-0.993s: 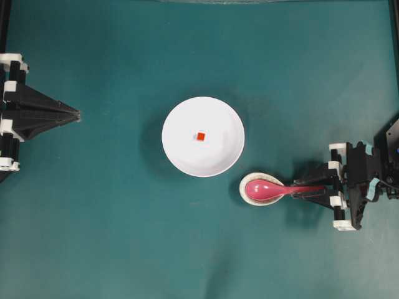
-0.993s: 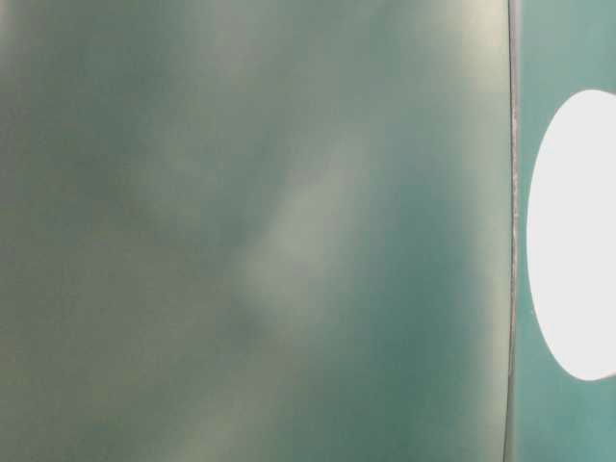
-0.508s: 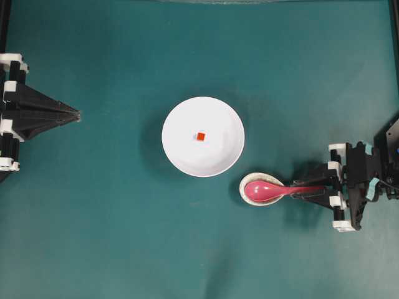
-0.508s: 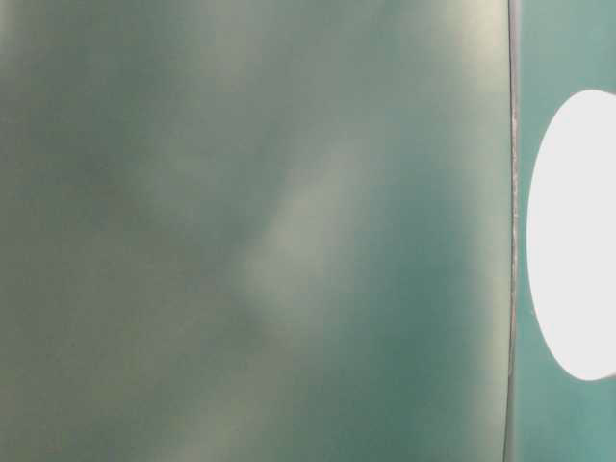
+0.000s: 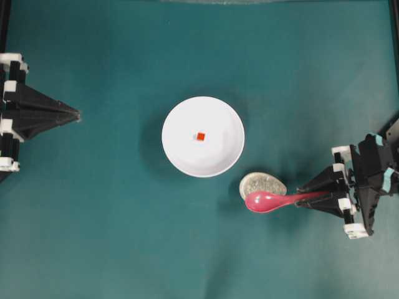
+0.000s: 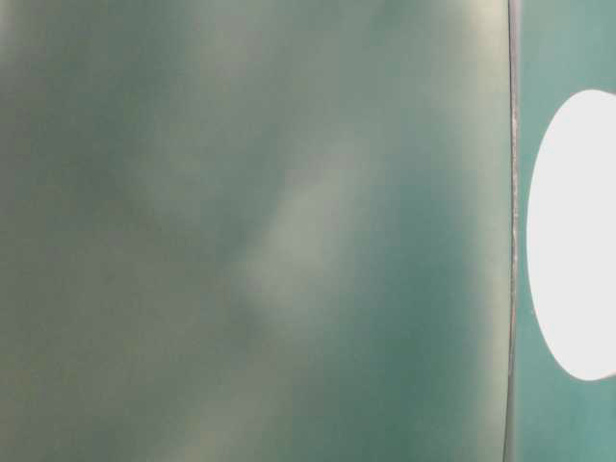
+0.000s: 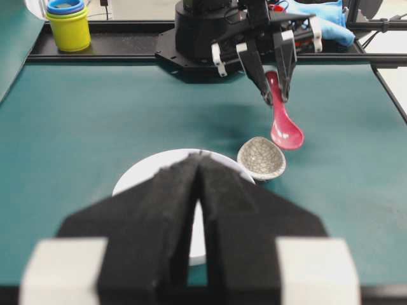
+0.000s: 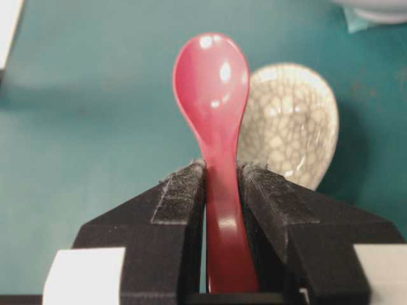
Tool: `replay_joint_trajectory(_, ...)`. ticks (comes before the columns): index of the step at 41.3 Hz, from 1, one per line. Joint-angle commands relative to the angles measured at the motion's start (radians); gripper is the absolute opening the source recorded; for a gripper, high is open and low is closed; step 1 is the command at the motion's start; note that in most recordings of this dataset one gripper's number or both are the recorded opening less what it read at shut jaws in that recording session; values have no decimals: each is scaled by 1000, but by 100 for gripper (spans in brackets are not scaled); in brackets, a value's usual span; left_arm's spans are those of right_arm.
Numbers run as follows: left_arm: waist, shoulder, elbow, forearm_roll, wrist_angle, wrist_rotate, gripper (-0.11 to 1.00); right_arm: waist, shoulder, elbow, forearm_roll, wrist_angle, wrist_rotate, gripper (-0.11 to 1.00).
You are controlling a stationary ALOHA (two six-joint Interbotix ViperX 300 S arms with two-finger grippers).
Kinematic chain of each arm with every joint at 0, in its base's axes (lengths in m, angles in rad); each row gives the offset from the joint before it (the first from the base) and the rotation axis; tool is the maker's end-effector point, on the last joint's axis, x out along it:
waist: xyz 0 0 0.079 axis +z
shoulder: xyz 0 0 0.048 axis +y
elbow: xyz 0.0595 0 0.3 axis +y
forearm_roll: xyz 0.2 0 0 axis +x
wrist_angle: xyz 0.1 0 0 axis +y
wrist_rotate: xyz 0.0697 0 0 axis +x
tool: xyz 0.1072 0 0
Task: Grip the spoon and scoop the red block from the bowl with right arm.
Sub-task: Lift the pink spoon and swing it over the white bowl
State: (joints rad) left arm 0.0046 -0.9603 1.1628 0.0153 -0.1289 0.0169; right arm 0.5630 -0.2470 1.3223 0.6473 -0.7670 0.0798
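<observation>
My right gripper (image 5: 305, 193) is shut on the handle of the pink spoon (image 5: 268, 201), which hangs in the air just off the speckled beige rest (image 5: 260, 184). In the right wrist view the spoon (image 8: 213, 95) sticks out between the two pads, scoop forward, with the rest (image 8: 289, 124) behind it. The white bowl (image 5: 177, 152) sits mid-table with the tiny red block (image 5: 201, 136) inside it, up and to the left of the spoon. My left gripper (image 5: 77, 114) is shut and holds nothing at the far left edge. From the left wrist view the spoon (image 7: 285, 130) hangs from the right gripper (image 7: 275, 98).
A yellow cup with a blue rim (image 7: 68, 25) stands beyond the table's far left corner in the left wrist view. The table-level view shows only a blurred green surface and a white shape (image 6: 573, 236) at its right edge.
The right gripper has lifted the spoon off the beige rest. The rest now lies bare. The left arm has not moved.
</observation>
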Motion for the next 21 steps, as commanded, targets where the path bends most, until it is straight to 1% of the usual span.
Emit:
replay_joint_trajectory(1,2,8,-26,3,-5,0,0,-26,-60,-18,0,31,-8,25)
replay_joint_trajectory(11,3,8,-26,3,-5,2,0,-110,-189,-35,0,118,-77,25)
replay_joint_trajectory(16,2,8,-25,3,-5,0,0,-187,-238,-60,0,198,-120,25)
replay_joint_trajectory(21,2,8,-25,3,-5,0,0,-284,-273,-103,-2,313,-164,25)
